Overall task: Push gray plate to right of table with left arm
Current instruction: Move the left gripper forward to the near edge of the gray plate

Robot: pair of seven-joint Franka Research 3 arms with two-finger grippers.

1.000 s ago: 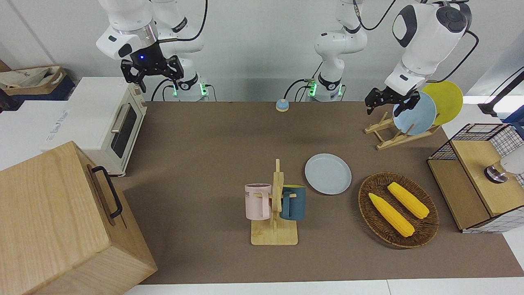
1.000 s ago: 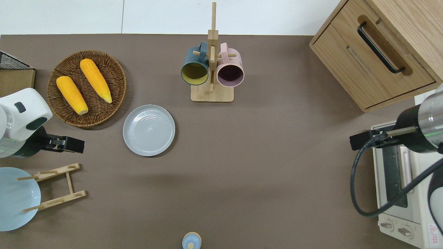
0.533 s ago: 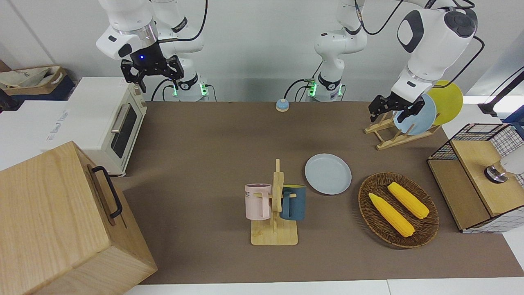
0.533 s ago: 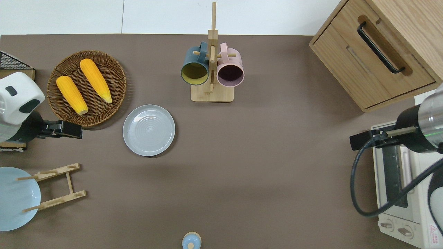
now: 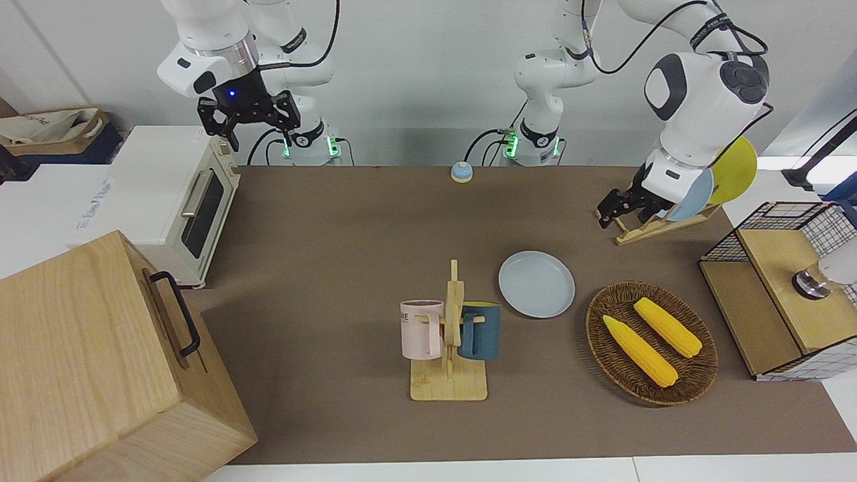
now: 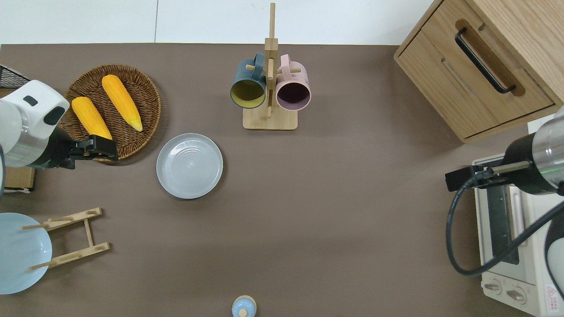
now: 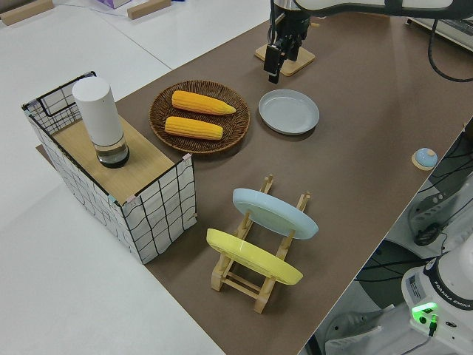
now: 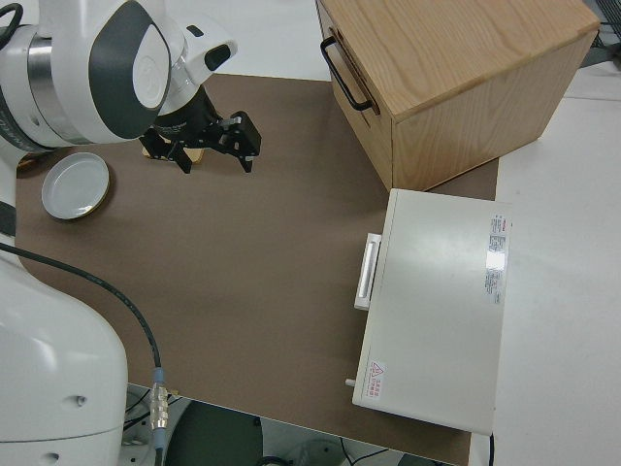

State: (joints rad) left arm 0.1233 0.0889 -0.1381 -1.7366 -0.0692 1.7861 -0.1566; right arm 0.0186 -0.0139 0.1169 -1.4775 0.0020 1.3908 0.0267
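On the table [image 6: 308,198] lies one gray plate [image 6: 189,165]; left fingers [image 6: 103,147] unreadable.

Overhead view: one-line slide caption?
Left gripper over wicker basket's rim, beside round pale gray plate; right arm parked.

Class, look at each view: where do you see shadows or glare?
Overhead view: a soft shadow edges the gray plate on its side nearer the robots. Front view: the mug rack shadows the table. Right side view: glare whitens the oven's label.

"FRANKA EMIKA" on arm base [image 7: 444,294]; "ME" on pink mug [image 5: 421,327]; oven [image 8: 441,306] labels unreadable.
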